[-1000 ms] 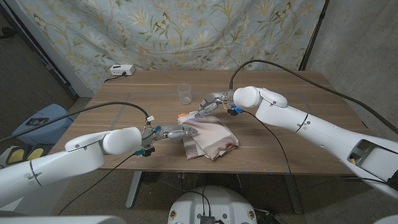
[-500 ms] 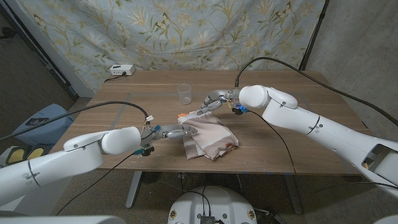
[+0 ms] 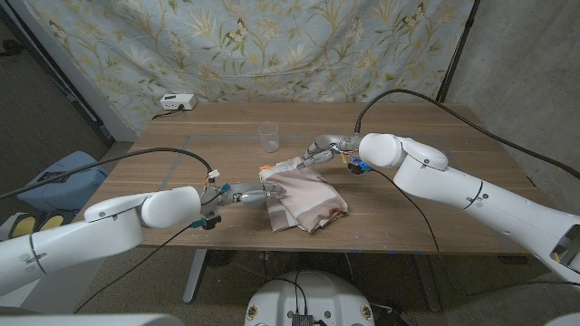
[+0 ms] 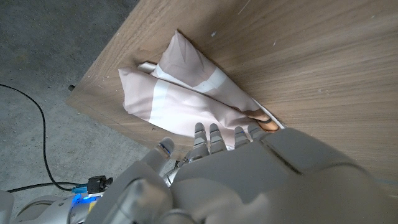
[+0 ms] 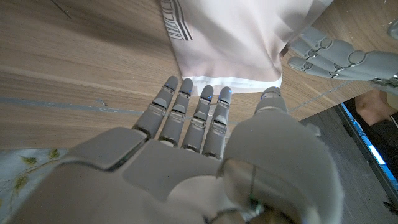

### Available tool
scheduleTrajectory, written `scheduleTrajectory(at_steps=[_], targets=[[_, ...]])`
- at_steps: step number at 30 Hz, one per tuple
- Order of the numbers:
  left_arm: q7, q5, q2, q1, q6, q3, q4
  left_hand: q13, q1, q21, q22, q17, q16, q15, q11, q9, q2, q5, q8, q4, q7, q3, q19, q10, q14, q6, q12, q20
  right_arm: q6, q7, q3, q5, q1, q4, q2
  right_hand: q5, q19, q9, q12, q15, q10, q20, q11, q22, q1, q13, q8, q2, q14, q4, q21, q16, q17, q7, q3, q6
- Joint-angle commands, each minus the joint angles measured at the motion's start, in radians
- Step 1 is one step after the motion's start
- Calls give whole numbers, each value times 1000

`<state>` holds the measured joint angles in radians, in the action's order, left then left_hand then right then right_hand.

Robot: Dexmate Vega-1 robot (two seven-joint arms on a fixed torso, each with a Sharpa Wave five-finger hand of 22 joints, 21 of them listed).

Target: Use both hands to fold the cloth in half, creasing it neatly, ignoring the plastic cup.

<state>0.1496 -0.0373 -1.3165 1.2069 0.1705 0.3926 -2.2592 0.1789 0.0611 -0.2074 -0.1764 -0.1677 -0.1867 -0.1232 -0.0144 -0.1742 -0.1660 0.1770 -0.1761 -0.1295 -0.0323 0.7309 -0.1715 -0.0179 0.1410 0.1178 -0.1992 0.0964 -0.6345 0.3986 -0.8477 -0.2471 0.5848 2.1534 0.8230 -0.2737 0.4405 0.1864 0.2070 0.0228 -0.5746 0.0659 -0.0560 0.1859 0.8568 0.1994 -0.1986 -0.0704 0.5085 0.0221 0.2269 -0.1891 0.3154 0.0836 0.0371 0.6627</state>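
Two hands at the cloth [image 3: 304, 199], which lies bunched near the table's [image 3: 435, 217] front edge. Left hand [image 3: 256, 192] touches its corner; right hand [image 3: 317, 150] hovers, fingers spread, empty. Soft, limp, likely slippery: pinch corners.

A wooden table [image 3: 426, 213] carries a folded pinkish cloth [image 3: 304, 201] and a clear plastic cup [image 3: 268, 136].

White glossy arms w/ black cables; grey metal fingers [image 5: 198, 118], blue-white connectors at wrists.
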Motion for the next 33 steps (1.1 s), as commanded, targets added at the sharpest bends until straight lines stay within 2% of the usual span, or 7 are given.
scheduleTrajectory(at_steps=[1,16,23,28,33], targets=[[-42,-32,-42,42,-11,-43,-1,4,11,-1,-2,-3,5,-1,1,-4,-1,2,-6,6,-4,0,-26,-10,-6,5,-2,3,-85,-57,12,-4,62,58,32,-2,5,1,-1,-4,-9,-4,1,2,2,1,0,-10,3,3,-2,-11,-2,-4,3,6],[-59,-44,-63,56,-21,-62,21,4,13,0,-2,-4,6,-2,0,-4,-2,2,-6,7,-4,-3,-27,-9,-5,4,-1,3,-169,-106,9,24,92,139,56,-2,1,1,-5,0,-7,0,-3,2,2,0,1,-14,-3,4,-4,-11,-9,-5,3,4],[-76,-42,-70,66,-22,-69,24,4,13,0,-2,-4,5,-2,0,-4,-2,1,-6,7,-4,-4,-28,-9,-5,3,-1,3,-221,-128,-22,-7,98,196,71,-2,-2,1,-5,4,-12,4,-1,2,-1,-1,0,-19,-5,2,-6,-12,-12,-8,3,8],[-81,-42,-76,70,-31,-73,26,4,14,0,-2,-4,5,-2,1,-4,-1,1,-6,7,-2,-4,-27,-9,-5,2,0,4,-304,-155,-57,-49,105,240,68,-1,-2,1,5,14,-44,11,2,2,-2,-1,-4,-25,-4,2,-6,-14,-16,-16,2,20],[-82,-37,-73,70,-43,-71,28,4,15,1,-2,-4,5,-2,3,-4,-2,2,-5,7,-2,-4,-28,-8,-5,1,0,3,-336,-175,-72,-57,114,269,78,0,-1,1,10,21,-66,17,8,1,-2,-2,-7,-29,-2,2,-6,-17,-19,-20,1,32]])
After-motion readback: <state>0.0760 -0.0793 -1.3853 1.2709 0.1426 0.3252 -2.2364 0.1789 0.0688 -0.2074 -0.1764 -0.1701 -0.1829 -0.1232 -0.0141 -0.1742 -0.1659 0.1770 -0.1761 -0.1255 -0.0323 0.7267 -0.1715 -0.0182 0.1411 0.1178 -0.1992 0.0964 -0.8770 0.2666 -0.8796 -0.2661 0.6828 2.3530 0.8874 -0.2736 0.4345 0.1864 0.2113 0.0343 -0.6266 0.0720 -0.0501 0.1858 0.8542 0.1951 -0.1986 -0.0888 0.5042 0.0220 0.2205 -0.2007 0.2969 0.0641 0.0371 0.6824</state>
